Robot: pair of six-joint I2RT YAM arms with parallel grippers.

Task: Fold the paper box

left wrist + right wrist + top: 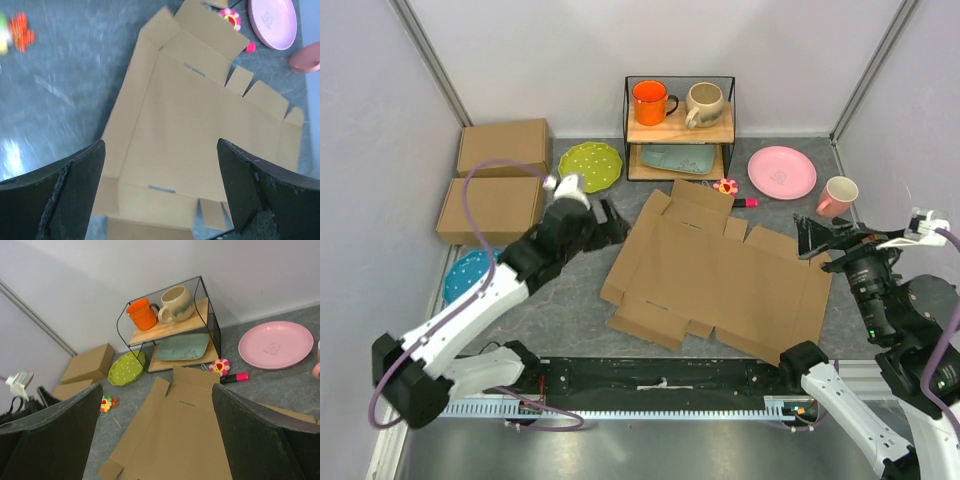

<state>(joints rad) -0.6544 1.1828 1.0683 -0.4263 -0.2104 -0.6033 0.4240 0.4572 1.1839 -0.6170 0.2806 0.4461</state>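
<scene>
Left hand (pixel 614 222) beside diagonal paper box (pixel 720 275)

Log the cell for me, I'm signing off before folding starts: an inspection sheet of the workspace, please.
Surface: grey table, no spills seen.
Job's things: paper box flat, unfolded.
Clutter: two closed cardboard boxes, green plate, blue plate, pink plate, pink mug, wire shelf with orange mug and beige mug, flower toy.
End effectors: left end effector open, empty; right end effector open, empty.
Cables: purple cable looping beside left arm.
Surroundings: pale walls.
</scene>
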